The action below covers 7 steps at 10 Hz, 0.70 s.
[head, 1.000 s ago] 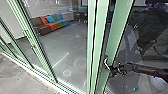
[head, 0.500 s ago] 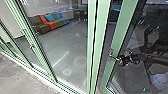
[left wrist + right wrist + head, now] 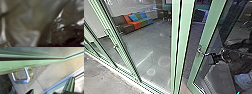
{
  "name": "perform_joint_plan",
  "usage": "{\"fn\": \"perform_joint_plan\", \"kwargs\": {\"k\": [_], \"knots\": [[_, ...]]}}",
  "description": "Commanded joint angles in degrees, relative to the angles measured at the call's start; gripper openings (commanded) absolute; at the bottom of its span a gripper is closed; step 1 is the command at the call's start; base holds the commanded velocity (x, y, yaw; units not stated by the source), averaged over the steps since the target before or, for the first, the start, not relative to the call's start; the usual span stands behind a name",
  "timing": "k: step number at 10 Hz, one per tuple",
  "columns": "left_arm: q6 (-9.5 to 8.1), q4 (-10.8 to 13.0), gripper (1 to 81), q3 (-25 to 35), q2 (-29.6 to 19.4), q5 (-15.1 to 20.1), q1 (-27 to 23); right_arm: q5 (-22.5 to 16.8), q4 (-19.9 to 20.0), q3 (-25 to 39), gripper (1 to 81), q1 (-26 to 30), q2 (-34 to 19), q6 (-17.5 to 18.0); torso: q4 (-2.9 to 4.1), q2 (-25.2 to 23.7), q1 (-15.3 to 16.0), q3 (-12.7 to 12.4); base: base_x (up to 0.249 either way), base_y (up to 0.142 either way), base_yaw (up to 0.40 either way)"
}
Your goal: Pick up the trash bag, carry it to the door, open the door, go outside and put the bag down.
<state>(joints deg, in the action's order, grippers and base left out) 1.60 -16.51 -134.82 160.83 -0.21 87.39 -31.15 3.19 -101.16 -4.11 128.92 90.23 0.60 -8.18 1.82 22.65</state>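
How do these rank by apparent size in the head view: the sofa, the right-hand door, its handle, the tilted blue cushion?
1. Right-hand door
2. Sofa
Unranked, both much smaller: handle and tilted blue cushion look too alike in size to order.

The green-framed door [image 3: 208,35] has swung wider open.

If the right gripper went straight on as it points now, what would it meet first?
Likely the door handle, with the green door frame behind it; how much gap the right gripper has is unclear.
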Motion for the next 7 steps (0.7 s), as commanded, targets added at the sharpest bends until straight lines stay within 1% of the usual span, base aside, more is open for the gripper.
{"fn": "perform_joint_plan", "kwargs": {"k": [1, 2, 3, 4, 6, 7], "knots": [[0.34, -0.11, 1.0, 0.60, -0.59, 5.13, 0.28, -1.20, -0.28, -0.26, 81.1, 13.09, -4.16, -0.06, 0.00, 0.00, 0.00, 0.00, 0.000, 0.000, 0.000], [0.42, -0.11, 1.0, 0.60, -0.59, 5.13, 0.28, -1.79, -2.19, -0.17, 81.1, 14.60, -4.95, -1.09, 0.00, 0.00, 0.02, 0.00, 0.000, 0.000, 0.000], [0.42, -0.11, 1.0, 0.60, -0.51, 5.13, 0.28, -4.19, -3.81, -0.35, 81.1, 16.61, -5.48, -2.96, 0.00, 0.00, 0.02, 0.00, 0.000, 0.000, 0.000], [0.42, -0.11, 1.0, 0.60, -0.51, 5.13, 0.28, -6.10, -4.33, -0.43, 81.1, 18.02, -6.26, -4.19, 0.00, 0.00, 0.02, 0.00, 0.000, 0.000, 0.000], [0.42, -0.11, 1.0, 0.60, -0.51, 5.13, 0.46, -7.78, -3.99, 0.00, 81.1, 19.26, -10.20, -4.19, 0.00, 0.00, 0.02, 0.00, 0.000, 0.000, 0.000], [0.42, -0.02, 1.0, 0.60, -0.33, 5.13, 0.46, -7.88, -3.63, 0.09, 81.1, 19.26, -12.51, -4.19, 0.00, 0.00, 0.02, 0.00, 0.000, 0.000, 0.000]]}}
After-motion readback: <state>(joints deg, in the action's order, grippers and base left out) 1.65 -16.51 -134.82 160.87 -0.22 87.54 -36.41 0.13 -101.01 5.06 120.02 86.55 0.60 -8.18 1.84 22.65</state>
